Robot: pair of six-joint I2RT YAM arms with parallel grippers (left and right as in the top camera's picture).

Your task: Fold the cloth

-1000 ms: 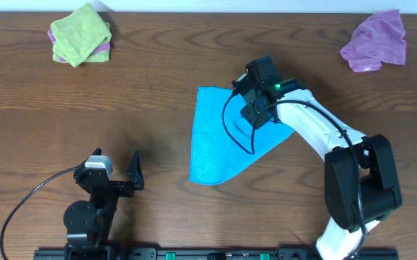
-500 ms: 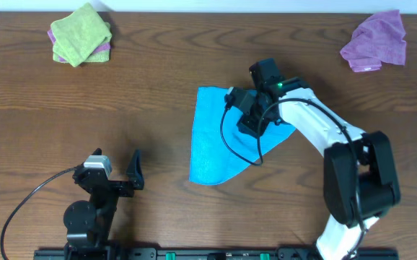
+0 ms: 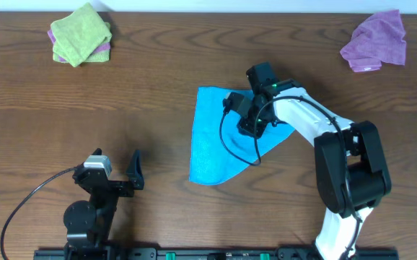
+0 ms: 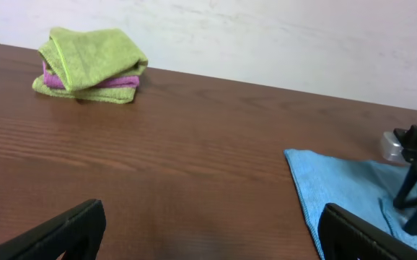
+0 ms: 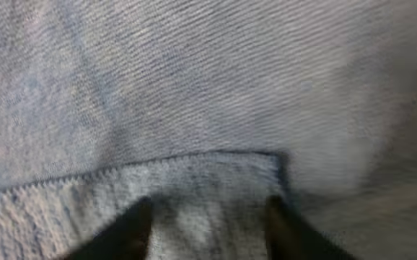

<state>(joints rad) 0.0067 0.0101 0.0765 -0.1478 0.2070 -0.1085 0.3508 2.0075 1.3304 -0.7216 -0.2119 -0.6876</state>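
Dark brown wood grain runs across the whole bench (image 3: 158, 87), with a pale wall (image 4: 281, 36) behind its far edge in my left wrist view. At the far left corner sits a folded green cloth (image 3: 81, 34) stacked on a folded pink-purple cloth (image 3: 104, 49), the lower one showing only as a strip at the edge. Nearer to me on the left, my left claw (image 3: 116, 165) hangs over bare wood with its fingers spread wide, holding nothing and well apart from any fabric; its own camera shows both dark fingertips (image 4: 71, 227) at the bottom corners of the view. Just right of the bench's middle lies the blue cloth (image 3: 212, 148), flat on the wood, with a straight left edge and a rounded point toward the near side. My right claw (image 3: 243, 115) is down on its upper right part, and a black cable (image 3: 226, 137) loops from that arm over the blue fabric. Up close, the right wrist view shows a hemmed corner of an upper layer lying on a lower one, with my two fingertips (image 5: 133, 224) apart on either side of that flap; the view is too blurred to tell whether they pinch anything. At the far right corner rests a crumpled purple cloth (image 3: 376, 41).
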